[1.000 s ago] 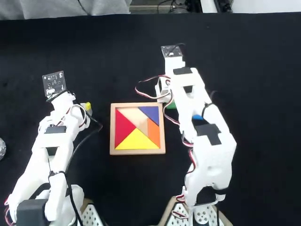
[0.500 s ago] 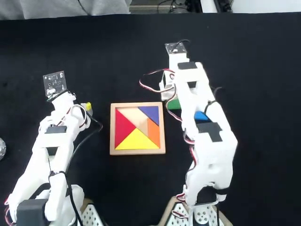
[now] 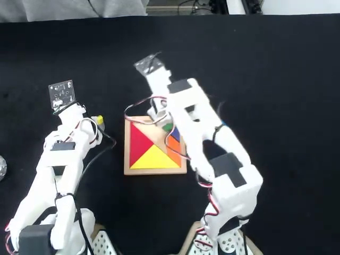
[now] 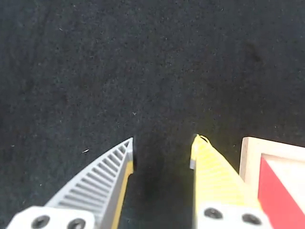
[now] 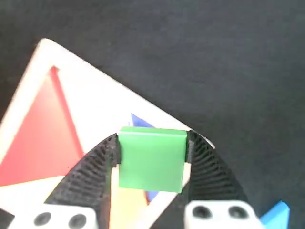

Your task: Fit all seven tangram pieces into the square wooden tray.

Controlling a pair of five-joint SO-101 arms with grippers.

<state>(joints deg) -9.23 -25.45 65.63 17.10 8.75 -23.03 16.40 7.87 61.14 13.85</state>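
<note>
So the right fingers are pinching the green square right over the tray, left fingers spread and empty.

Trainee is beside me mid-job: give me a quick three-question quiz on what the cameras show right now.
1. Multiple choice. The right gripper holds: A) an orange piece; B) a green square piece; C) nothing.
2. True or false. The left gripper is shut on a yellow piece.
3. Short answer. What colour is the large triangle lying in the wooden tray on the left gripper's side?
Key: 1 B. 2 False: it is open, with nothing between its fingers. 3 Red: the red triangle.
</note>
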